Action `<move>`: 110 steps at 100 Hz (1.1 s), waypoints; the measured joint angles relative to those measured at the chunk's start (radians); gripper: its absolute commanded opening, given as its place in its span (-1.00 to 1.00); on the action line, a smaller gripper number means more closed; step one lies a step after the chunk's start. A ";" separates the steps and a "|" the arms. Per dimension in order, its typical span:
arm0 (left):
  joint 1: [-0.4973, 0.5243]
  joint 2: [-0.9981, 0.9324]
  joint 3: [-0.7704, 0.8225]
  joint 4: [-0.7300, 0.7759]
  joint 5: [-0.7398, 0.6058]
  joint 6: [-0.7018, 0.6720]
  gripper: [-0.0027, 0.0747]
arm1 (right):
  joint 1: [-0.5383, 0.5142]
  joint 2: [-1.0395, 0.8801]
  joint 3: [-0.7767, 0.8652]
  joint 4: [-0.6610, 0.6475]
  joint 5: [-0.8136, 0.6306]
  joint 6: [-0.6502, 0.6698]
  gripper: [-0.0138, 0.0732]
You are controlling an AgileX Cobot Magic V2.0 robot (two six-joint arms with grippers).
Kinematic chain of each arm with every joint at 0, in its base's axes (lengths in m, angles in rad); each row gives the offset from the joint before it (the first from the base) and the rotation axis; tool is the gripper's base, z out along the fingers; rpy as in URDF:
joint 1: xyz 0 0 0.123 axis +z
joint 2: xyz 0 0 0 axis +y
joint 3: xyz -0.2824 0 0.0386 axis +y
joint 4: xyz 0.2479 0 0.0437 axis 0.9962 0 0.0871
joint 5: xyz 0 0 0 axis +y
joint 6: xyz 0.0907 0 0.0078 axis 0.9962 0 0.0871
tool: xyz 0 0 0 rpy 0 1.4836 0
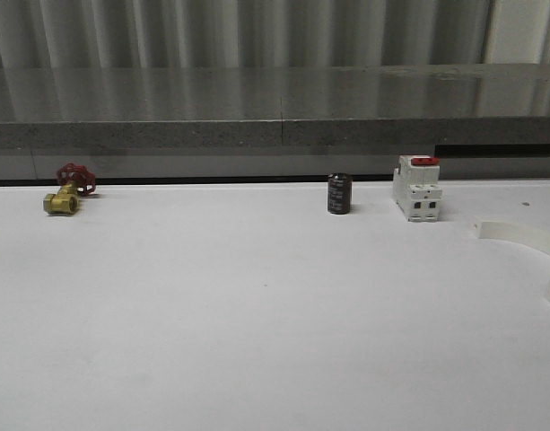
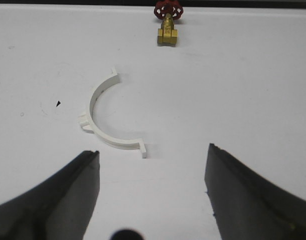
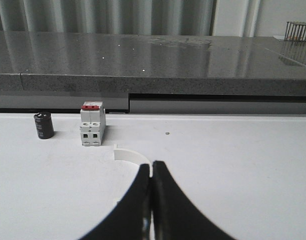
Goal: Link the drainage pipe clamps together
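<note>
One white clamp half (image 2: 105, 117) is seen lying flat on the table (image 1: 257, 314), just ahead of the wide-open, empty left gripper (image 2: 153, 192). The other clamp half (image 3: 128, 154) lies just beyond the right gripper (image 3: 152, 200), whose fingers are pressed together, nothing visibly held.

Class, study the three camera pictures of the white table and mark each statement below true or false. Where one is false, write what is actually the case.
1. The left gripper is open. True.
2. A white half-ring clamp lies on the table between the left gripper and the brass valve. True.
3. The right gripper has its fingers spread wide. False: its fingers are pressed together, with no gap seen between them.
4. The black cylinder stands beside the breaker. True.
5. The breaker's switch is blue. False: it is red.
6. The brass valve has a green handwheel. False: the handwheel is red.
</note>
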 measured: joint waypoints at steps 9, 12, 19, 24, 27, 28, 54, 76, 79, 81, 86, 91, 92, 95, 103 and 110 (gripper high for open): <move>0.014 0.100 -0.062 0.000 0.017 -0.023 0.29 | 0.000 0.000 0.000 0.000 0.000 0.000 -0.83; 0.023 0.132 -0.082 0.000 0.024 -0.030 0.29 | 0.000 0.000 0.000 0.000 0.000 0.000 -0.83; 0.052 0.209 -0.129 0.000 0.045 -0.037 0.29 | 0.000 0.000 0.000 0.000 0.000 0.000 -0.83; 0.075 0.261 -0.159 0.000 0.053 -0.041 0.29 | 0.000 0.000 0.000 0.000 0.000 0.000 -0.83; 0.089 0.289 -0.180 0.000 0.057 -0.044 0.29 | 0.000 0.000 0.000 0.000 0.000 0.000 -0.83; 0.096 0.303 -0.184 0.000 0.060 -0.044 0.29 | 0.000 0.000 0.000 0.000 0.000 0.000 -0.83; 0.185 0.562 -0.315 -0.033 0.131 -0.045 0.29 | 0.000 0.000 0.000 0.000 0.000 0.000 -0.83; 0.213 0.762 -0.402 -0.038 0.157 -0.046 0.29 | 0.000 0.000 0.000 0.000 0.000 0.000 -0.83; 0.213 0.788 -0.414 -0.038 0.157 -0.046 0.29 | 0.000 0.000 0.000 0.000 0.000 0.000 -0.83; 0.213 0.804 -0.421 -0.038 0.157 -0.046 0.29 | 0.000 0.000 0.000 0.000 0.000 0.000 -0.83; 0.214 0.841 -0.438 -0.038 0.155 -0.046 0.29 | 0.000 0.000 0.000 0.000 0.000 0.000 -0.83; 0.214 0.878 -0.457 -0.038 0.155 -0.046 0.29 | 0.000 0.000 0.000 0.000 0.000 0.000 -0.83; 0.214 0.883 -0.459 -0.038 0.155 -0.047 0.29 | 0.000 0.000 0.000 0.000 0.000 0.000 -0.83; 0.214 0.908 -0.473 -0.038 0.154 -0.047 0.29 | 0.000 0.000 0.000 0.000 0.000 0.000 -0.83; 0.214 0.958 -0.500 -0.038 0.149 -0.047 0.29 | 0.000 0.000 0.000 0.000 0.000 0.000 -0.83; 0.215 0.998 -0.524 -0.038 0.147 -0.047 0.29 | 0.000 0.000 0.000 0.000 0.000 0.000 -0.83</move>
